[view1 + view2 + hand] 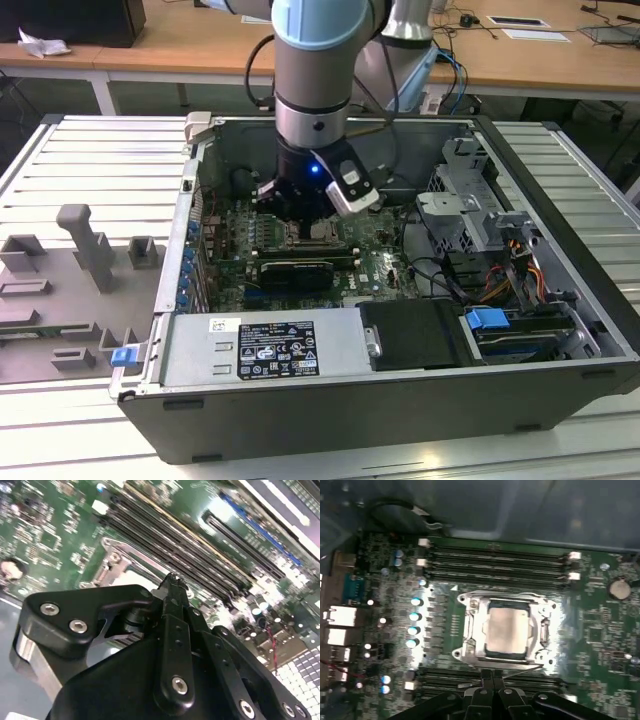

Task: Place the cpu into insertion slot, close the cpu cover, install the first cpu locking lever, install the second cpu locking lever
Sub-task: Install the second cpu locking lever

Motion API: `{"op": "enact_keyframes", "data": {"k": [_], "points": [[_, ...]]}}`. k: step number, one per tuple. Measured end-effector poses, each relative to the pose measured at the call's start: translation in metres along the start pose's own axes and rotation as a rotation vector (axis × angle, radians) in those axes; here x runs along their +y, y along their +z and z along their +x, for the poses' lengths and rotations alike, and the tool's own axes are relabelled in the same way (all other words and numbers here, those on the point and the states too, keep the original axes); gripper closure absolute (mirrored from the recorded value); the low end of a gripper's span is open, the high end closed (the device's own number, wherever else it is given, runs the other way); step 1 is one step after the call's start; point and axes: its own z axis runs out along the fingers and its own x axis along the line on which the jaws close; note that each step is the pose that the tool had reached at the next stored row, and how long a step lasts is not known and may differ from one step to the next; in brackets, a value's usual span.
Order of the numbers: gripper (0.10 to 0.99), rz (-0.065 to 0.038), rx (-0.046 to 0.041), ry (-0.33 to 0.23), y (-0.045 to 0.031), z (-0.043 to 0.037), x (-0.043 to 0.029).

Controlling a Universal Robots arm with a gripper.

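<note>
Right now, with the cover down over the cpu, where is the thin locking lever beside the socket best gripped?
Probably on the bare rod of the locking lever, pinched across its width from above: it runs thin and straight along the cpu cover edge nearest the gripper, with memory slots close alongside.

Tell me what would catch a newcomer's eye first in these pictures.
The big grey and blue robot arm plunging into the open computer case in the exterior view. In the first wrist view, the pale cpu sits in the insertion slot, framed by the silvery cpu cover, with the black gripper just beside it.
</note>
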Motion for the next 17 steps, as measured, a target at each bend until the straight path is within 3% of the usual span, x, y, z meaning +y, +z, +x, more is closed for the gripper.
{"op": "enact_keyframes", "data": {"k": [5,7,8,10,13,17], "points": [[0.980,-0.001,0.0001,-0.001,0.0123,0.0031,-0.0009],[0.980,-0.019,-0.0016,-0.001,0.0151,0.0074,-0.0031],[0.980,-0.041,-0.0034,-0.001,0.0153,0.0098,-0.0049],[0.980,-0.066,-0.0056,-0.001,0.0153,0.0134,-0.0065],[0.980,-0.087,-0.0075,-0.001,0.0157,0.0199,-0.0100],[0.980,-0.104,-0.0088,-0.001,0.0173,0.0233,-0.0157]]}}
